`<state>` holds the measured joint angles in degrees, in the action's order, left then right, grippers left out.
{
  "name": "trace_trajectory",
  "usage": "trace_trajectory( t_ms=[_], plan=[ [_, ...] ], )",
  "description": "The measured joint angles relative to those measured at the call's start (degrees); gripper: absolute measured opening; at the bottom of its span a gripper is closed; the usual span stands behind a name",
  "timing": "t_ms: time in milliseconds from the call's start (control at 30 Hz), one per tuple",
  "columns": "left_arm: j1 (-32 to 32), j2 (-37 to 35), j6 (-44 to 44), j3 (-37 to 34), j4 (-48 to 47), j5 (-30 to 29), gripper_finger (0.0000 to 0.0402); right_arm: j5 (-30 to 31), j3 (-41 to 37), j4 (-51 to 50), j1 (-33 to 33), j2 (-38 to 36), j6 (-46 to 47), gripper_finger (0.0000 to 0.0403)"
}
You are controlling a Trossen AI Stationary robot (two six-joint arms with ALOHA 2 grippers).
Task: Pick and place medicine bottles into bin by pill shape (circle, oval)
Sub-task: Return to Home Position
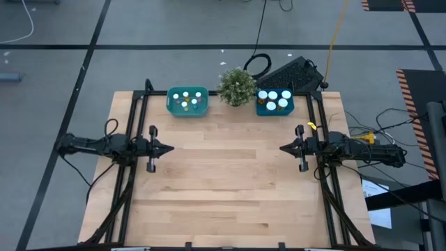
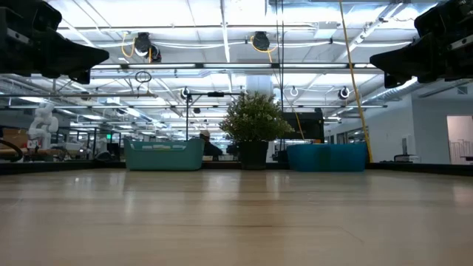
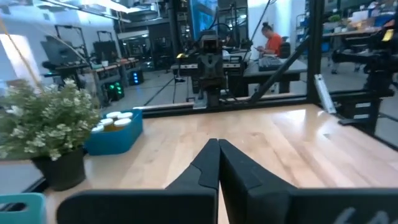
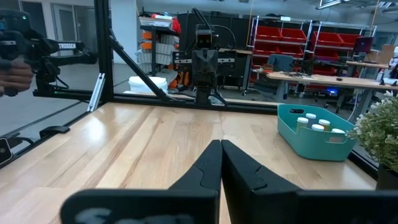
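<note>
The small medicine bottles with round white caps, some showing amber-orange bodies, all stand inside two plastic bins at the far edge of the pale wooden desk: several in the teal rectangular bin, ahead and to the right of the left gripper, and several in the darker blue bin, ahead and to the left of the right gripper. A green potted plant sits between the bins. Both dark arms reach level from the desk's sides, facing each other well apart, raised above the bare wood. Each gripper's fingers are pressed together, holding nothing.
</note>
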<state>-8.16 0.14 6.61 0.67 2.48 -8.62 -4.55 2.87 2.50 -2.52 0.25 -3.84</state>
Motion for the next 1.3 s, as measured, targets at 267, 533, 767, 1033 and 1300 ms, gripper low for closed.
trace_trajectory(
  t_ms=[267, 533, 767, 1033, 1300],
  plan=[
    [7.21, 0.0, 0.8, 0.0, -0.88, 3.7, 0.0002, 0.02, 0.0, -0.07, 0.0, 0.0, 0.0, 0.0],
    [12.01, 0.0, 0.39, -0.01, -1.92, 10.3, 0.0002, 0.02, 0.0, -0.11, 0.01, 0.0, 0.0, 0.0],
    [12.33, 0.0, -1.42, -0.04, -1.92, 8.75, 0.0002, 0.02, 0.0, -0.11, 0.01, 0.0, -0.01, 0.0],
    [12.33, 0.11, -2.11, -0.04, -1.9, 7.58, 0.0001, 0.02, 0.0, -0.13, 0.0, 0.0, -0.02, 0.0],
    [12.33, 0.11, -0.53, -0.04, -1.9, 7.29, 0.002, 0.02, 0.0, -0.13, 0.02, 0.0, 0.0, 0.0]
  ],
)
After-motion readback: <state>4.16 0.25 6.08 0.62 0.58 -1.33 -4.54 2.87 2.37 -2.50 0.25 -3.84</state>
